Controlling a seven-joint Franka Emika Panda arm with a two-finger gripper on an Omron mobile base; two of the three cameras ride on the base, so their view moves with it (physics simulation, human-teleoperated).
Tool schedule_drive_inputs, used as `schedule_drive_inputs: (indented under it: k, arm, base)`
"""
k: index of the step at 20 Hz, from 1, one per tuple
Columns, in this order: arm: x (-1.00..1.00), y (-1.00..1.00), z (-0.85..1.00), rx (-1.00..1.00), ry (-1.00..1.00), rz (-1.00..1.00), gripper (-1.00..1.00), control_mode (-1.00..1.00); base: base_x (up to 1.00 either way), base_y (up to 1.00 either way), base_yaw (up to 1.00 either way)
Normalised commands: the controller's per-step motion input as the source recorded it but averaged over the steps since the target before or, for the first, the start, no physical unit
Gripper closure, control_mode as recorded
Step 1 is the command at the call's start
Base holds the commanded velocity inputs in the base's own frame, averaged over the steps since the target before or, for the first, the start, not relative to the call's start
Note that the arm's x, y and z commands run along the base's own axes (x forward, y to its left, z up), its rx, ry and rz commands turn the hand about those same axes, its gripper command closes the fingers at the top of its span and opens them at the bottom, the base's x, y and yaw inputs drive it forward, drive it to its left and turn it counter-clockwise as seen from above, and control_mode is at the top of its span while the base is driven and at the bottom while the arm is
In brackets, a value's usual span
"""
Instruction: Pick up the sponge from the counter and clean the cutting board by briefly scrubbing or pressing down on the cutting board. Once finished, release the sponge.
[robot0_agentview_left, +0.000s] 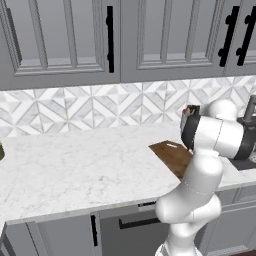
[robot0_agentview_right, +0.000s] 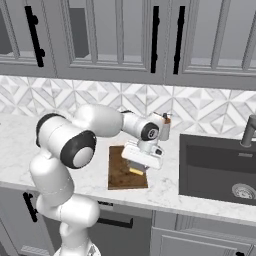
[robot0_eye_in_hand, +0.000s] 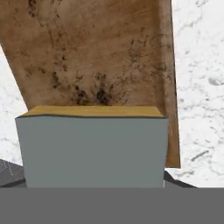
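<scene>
The white marble worktop (robot0_agentview_left: 75, 165) is stretching broadly under grey upper cabinets (robot0_agentview_right: 115, 35) and a patterned tile backsplash (robot0_agentview_left: 100, 107), with a dark sink basin (robot0_agentview_right: 220, 167) sitting to the right in the right base view. The white arm (robot0_agentview_right: 95, 125) is bending forward and down over the worktop. In the left base view its bulk is covering the right part of the cutting board (robot0_agentview_left: 172, 155), leaving the board's left part showing.

In the right base view the cutting board (robot0_agentview_right: 122, 172) is lying flat on the worktop just left of the sink, and the hand (robot0_agentview_right: 136, 170) is hanging low over its right part. The hand is closing on the sponge (robot0_agentview_right: 136, 171), which is peeking out as a small yellow block below the white body of the hand, close over the board; whether it is pressing on the wood is hard to make out from there.

In the hand view the sponge (robot0_eye_in_hand: 94, 146) is sitting right against the camera, its grey-green face broad and its yellow layer turning toward the mottled brown cutting board (robot0_eye_in_hand: 96, 52) beyond it. The fingertips are mostly hidden behind the sponge, so the width of the grip is only showing as the sponge's own width. A small dark-topped container (robot0_agentview_right: 165, 127) is standing at the backsplash behind the hand.
</scene>
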Motion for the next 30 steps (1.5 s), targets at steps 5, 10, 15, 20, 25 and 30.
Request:
schedule_drive_inputs:
  k: [5,10,15,20,25,30]
  arm:
    - [0.05,0.95,-0.45,-0.16,0.01,0.00,1.00,-1.00]
    - [0.59,0.72,-0.54,-0.05,0.08,0.00,1.00,-1.00]
    - [0.64,0.47,-0.23,-0.05,0.12,-0.01,1.00,-1.00]
    - [0.59,0.29,0.40,-0.02,0.00,-0.08,1.00,-1.00]
    - [0.42,0.27,-0.72,-0.27,0.00,-0.03,1.00,-1.00]
    - [0.22,0.00,-0.50,-0.18,0.00,-0.01,1.00,-1.00]
  base:
    - [0.00,0.00,0.00]
    - [0.00,0.00,0.00]
    - [0.00,0.00,0.00]
    - [0.00,0.00,0.00]
    - [0.00,0.00,0.00]
    - [0.00,0.00,0.00]
